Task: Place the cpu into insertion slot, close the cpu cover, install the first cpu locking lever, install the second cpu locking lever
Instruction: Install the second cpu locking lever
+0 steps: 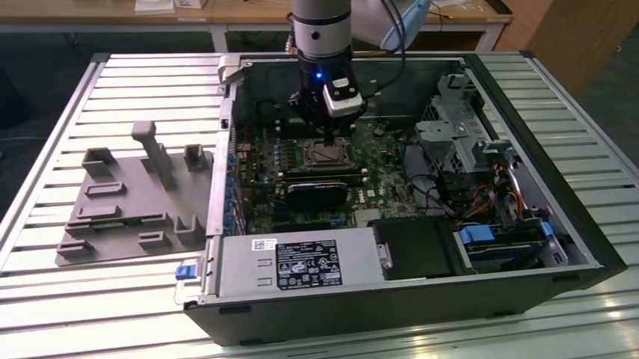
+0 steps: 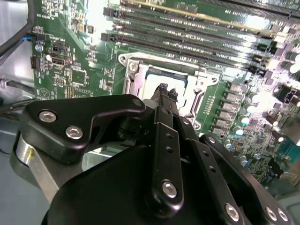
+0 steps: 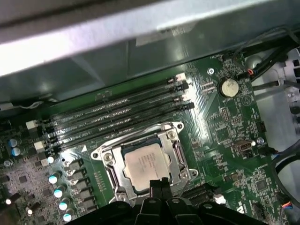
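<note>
The cpu (image 3: pixel 144 161), a pale silvery square chip, lies flat in the insertion slot (image 1: pixel 325 155) on the green motherboard. The cpu cover (image 3: pixel 176 154), a silvery frame with a square window, lies down around the chip. My gripper (image 3: pixel 159 183) hangs just above the socket's edge, fingers pressed together with nothing visible between them. In the second wrist view the gripper (image 2: pixel 164 91) tips point at the bright chip (image 2: pixel 154 80) inside its frame. In the exterior view the gripper (image 1: pixel 333 137) stands upright over the socket. I cannot tell how the locking levers stand.
Memory slots (image 3: pixel 117 115) run beside the socket, and a coin battery (image 3: pixel 228 86) sits close by. A long black card (image 1: pixel 319 191) lies in front of the socket, a power supply (image 1: pixel 289 265) nearer still. Drive cages (image 1: pixel 469 134) and cables fill the exterior view's right. A grey fixture tray (image 1: pixel 130 202) rests outside the case.
</note>
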Robot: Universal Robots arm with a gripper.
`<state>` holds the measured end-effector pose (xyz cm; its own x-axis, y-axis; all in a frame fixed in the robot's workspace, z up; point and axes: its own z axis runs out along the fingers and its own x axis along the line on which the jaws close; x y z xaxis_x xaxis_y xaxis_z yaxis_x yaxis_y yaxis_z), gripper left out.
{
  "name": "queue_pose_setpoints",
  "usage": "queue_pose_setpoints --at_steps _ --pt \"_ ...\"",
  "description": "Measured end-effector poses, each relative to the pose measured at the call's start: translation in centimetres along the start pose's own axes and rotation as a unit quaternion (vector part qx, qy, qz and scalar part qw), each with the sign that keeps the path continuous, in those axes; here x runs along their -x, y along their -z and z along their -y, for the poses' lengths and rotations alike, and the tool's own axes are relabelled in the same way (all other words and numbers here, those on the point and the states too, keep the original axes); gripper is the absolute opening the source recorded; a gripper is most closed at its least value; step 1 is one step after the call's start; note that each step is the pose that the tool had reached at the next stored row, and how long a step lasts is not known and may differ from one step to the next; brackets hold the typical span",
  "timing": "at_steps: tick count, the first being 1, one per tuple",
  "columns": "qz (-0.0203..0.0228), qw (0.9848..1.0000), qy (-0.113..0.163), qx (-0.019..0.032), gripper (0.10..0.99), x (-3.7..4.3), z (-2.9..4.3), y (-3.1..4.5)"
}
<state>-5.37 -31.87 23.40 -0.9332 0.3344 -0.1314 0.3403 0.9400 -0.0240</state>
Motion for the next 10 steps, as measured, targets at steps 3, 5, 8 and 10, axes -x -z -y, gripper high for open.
queue_pose_setpoints --at_steps 3,5,8,10 --pt "0.0000 1.0000 0.000 0.0001 0.102 0.14 0.39 -0.03" --pt "0.0000 1.0000 0.000 0.0000 0.102 0.22 0.62 -0.04" --pt "0.0002 1.0000 0.000 -0.0005 0.102 0.32 0.90 -0.06" --pt "0.0003 1.0000 0.000 -0.0007 0.102 0.41 1.16 -0.09"
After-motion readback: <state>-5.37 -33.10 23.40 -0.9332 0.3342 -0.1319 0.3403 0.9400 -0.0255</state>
